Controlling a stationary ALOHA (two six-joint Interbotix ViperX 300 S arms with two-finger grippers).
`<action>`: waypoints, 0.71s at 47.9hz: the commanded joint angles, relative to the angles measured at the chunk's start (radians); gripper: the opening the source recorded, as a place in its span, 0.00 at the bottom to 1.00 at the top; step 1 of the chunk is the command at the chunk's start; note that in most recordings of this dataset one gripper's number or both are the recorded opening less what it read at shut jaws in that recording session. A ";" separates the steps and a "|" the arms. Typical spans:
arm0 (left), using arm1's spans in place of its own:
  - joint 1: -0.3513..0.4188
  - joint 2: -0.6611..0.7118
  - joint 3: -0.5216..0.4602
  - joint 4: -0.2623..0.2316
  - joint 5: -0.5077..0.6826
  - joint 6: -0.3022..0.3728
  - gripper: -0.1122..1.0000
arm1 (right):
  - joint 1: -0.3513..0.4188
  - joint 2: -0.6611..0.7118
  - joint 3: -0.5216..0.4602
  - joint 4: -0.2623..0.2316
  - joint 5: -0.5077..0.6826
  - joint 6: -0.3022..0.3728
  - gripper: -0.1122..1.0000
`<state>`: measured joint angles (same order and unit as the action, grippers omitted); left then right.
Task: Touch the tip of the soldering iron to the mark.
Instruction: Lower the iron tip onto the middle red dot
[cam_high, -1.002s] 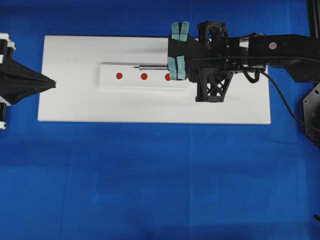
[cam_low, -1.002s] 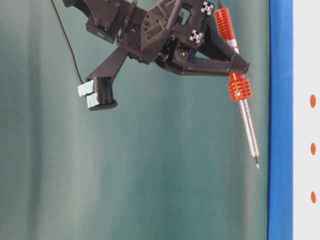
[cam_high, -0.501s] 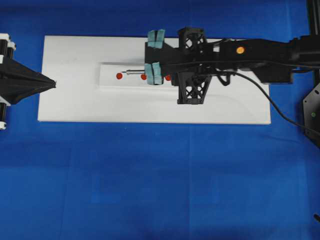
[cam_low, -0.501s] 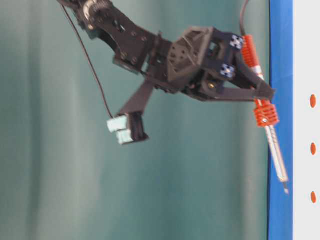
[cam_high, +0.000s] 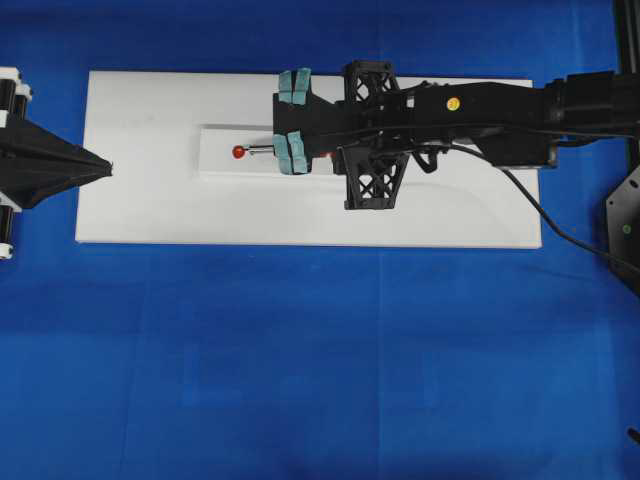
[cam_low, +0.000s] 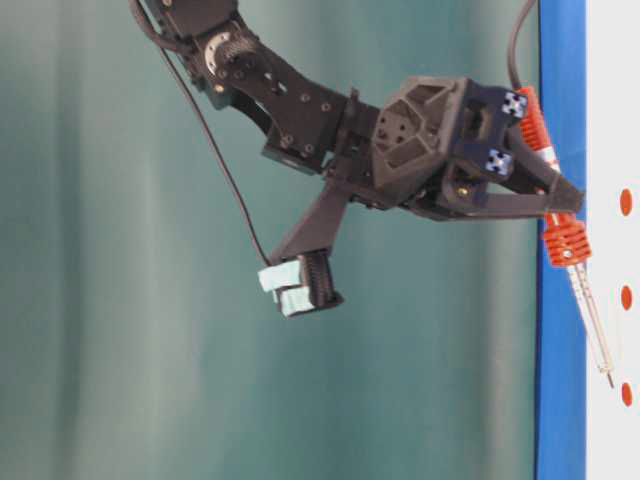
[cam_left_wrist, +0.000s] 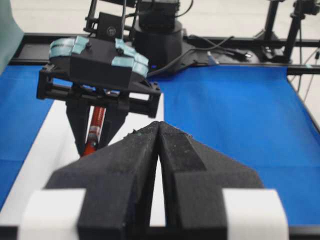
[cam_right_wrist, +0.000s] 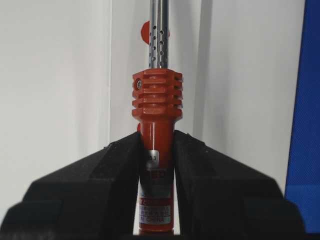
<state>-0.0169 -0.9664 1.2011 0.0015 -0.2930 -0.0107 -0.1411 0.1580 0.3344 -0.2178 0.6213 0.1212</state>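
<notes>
My right gripper is shut on the red-orange handle of the soldering iron. The arm reaches in from the right over the white board. The iron's metal shaft points left, and its tip sits right beside the leftmost red mark. In the table-level view the tip is very near that mark; I cannot tell whether they touch. Two more marks lie along the strip. My left gripper is shut and empty at the board's left edge, well clear of the mark.
The marks are on a shallow raised white strip in the middle of the board. Blue cloth covers the table around it. The iron's black cord trails off to the right.
My right arm has carried the iron leftward along the strip and down toward the board. The tip went from between the middle and leftmost marks to the leftmost mark. The left gripper stayed still.
</notes>
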 joint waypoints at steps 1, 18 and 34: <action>0.000 0.009 -0.009 0.002 -0.005 -0.002 0.10 | -0.005 -0.006 -0.025 0.002 -0.002 -0.002 0.16; -0.002 0.008 -0.008 0.002 -0.005 -0.002 0.10 | -0.011 0.003 -0.025 0.002 0.002 -0.002 0.16; -0.002 0.008 -0.008 0.002 -0.006 -0.002 0.10 | -0.011 0.002 -0.026 0.002 0.006 -0.002 0.16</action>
<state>-0.0169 -0.9649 1.2011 0.0015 -0.2930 -0.0107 -0.1488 0.1779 0.3344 -0.2178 0.6259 0.1212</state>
